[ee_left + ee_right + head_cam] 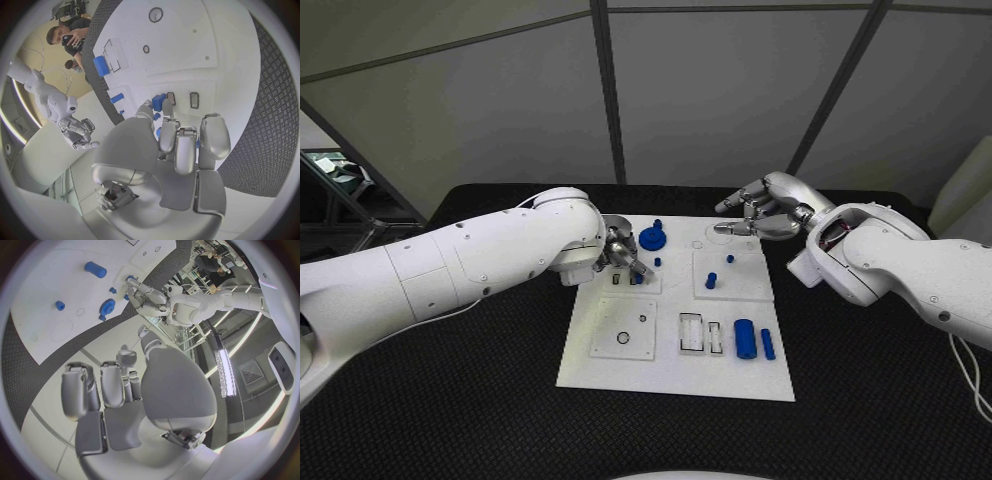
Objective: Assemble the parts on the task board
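The white task board [678,372] lies mid-table. My left hand [620,255] hovers low over the board's far left part, its thumb and a finger pinching a small blue part [159,102]; the part also shows at the fingertips [638,277] in the head view. A blue gear [653,238] stands just beyond that hand. Short blue pegs [711,280] stand on the right panel. A blue cylinder [746,338] and a thin blue bar [767,343] lie near the board's right edge. My right hand [762,215] hangs over the far right corner, fingers curled in on nothing.
Rectangular slots [692,332] and a round recess [625,335] sit in the board's near half. Black table mat [459,400] surrounds the board. In the right wrist view the gear [107,306] and cylinder [95,269] show past my curled right hand [119,390].
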